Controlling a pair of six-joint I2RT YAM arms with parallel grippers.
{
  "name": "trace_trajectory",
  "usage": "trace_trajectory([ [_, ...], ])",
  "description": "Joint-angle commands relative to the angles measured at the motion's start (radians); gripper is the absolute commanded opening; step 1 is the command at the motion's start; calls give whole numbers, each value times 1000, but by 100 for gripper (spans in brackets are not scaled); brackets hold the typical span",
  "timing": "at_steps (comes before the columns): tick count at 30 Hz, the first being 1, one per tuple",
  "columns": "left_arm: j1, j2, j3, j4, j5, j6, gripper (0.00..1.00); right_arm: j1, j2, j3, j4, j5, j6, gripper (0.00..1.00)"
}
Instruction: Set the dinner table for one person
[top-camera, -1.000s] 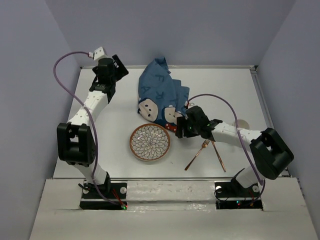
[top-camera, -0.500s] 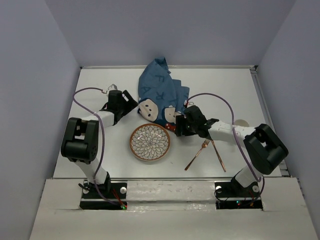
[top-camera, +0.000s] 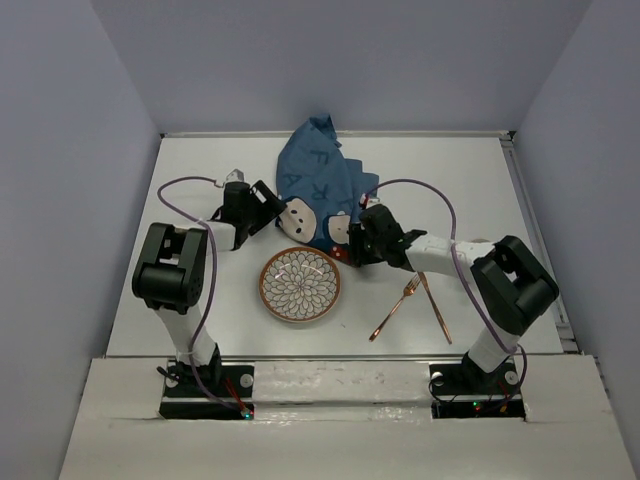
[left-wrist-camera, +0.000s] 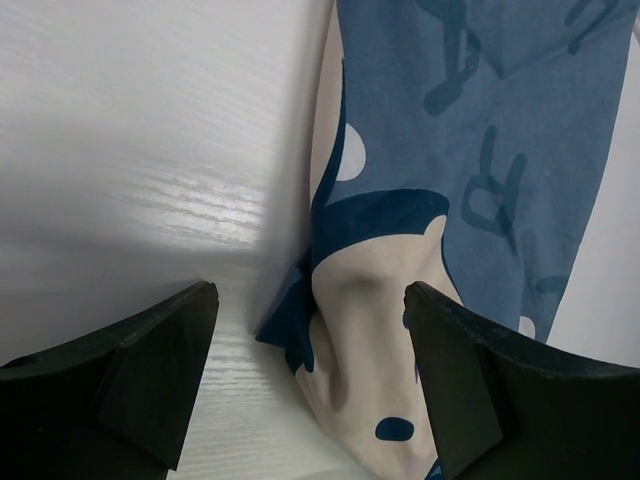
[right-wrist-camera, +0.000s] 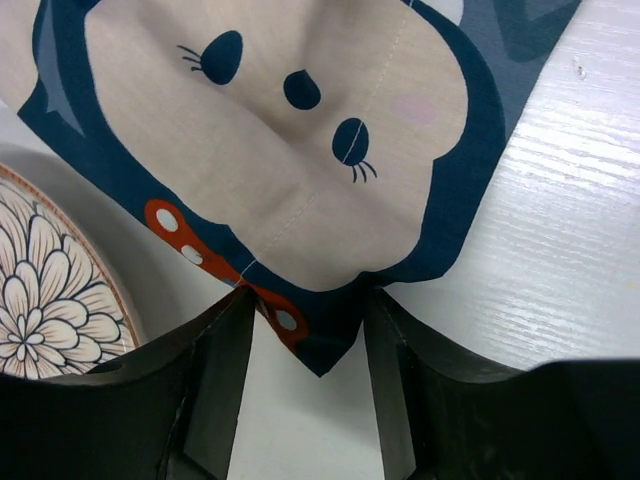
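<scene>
The cloth mat (top-camera: 320, 185) lay bunched on the tabletop (top-camera: 200, 300) just beyond the plate (top-camera: 300, 285). Its long axis ran from the plate's far rim away toward the back wall. Both arms had reached in to its plate-side end, one on each flank.

The right fingers (top-camera: 357, 245) sat off the plate's far-right rim. In the right wrist view the mat's pointed corner (right-wrist-camera: 320, 365), the one with the red spotted bow, lay directly between the two fingers and pointed back toward the wrist. The fingers stood partly apart, with a clear gap on either side of the tip, and held nothing. The plate's rim (right-wrist-camera: 60, 300) showed just to one side of that corner.

The left fingers (top-camera: 266, 204) sat beyond the plate's far-left rim. They were spread wide and empty, straddling the mat's folded side edge (left-wrist-camera: 310, 300), and that edge ran lengthwise away from them rather than across the gap.

Judged from this, the right arm was the better placed. Its corner was already lined up between the fingers, so a pinch there looked like the next call. The left side would be taking a fold, not a corner, and risked gathering two layers.

The fork (top-camera: 395, 308) lay well to the right of the plate, clear of both arms.
</scene>
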Motion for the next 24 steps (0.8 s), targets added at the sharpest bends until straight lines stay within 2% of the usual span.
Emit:
trace_trajectory([
  [1, -14, 36, 37, 32, 25, -10, 87, 1, -3, 55, 34, 45, -30, 43],
  [2, -19, 49, 49, 35, 29, -13, 84, 1, 0, 63, 34, 50, -31, 41],
  [6, -34, 82, 81, 44, 35, -18, 73, -10, 1, 76, 27, 67, -35, 18],
  [7, -37, 93, 87, 47, 37, -21, 67, -10, -2, 78, 24, 70, -35, 16],
  [8, -39, 93, 93, 50, 39, -22, 67, -20, -5, 81, 24, 71, -35, 12],
  [10, -46, 113, 112, 63, 43, -35, 53, -31, -8, 87, 18, 70, -35, 5],
  [11, -48, 125, 122, 70, 48, -36, 30, -31, -8, 89, 18, 71, -33, 3],
  [13, -50, 132, 129, 96, 51, -45, 4, -40, -10, 98, 17, 74, -36, 0],
  [14, -48, 129, 133, 101, 48, -58, 0, -40, -13, 101, 15, 77, -36, 0],
  [16, -43, 95, 155, 101, 22, -55, 0, -59, -19, 122, 6, 82, -44, 0],
  [17, -43, 31, 178, 81, -4, -32, 0, -59, -26, 133, -8, 87, -56, 0],
  [20, -62, -77, 283, -27, -151, 32, 0, -80, -48, 191, -28, 120, -88, 0],
  [23, -175, -144, 533, -216, -352, 196, 0, -96, -80, 253, -71, 126, -107, 0],
  [24, -250, -151, 644, -289, -451, 299, 0, -108, -104, 286, -90, 122, -120, 0],
])
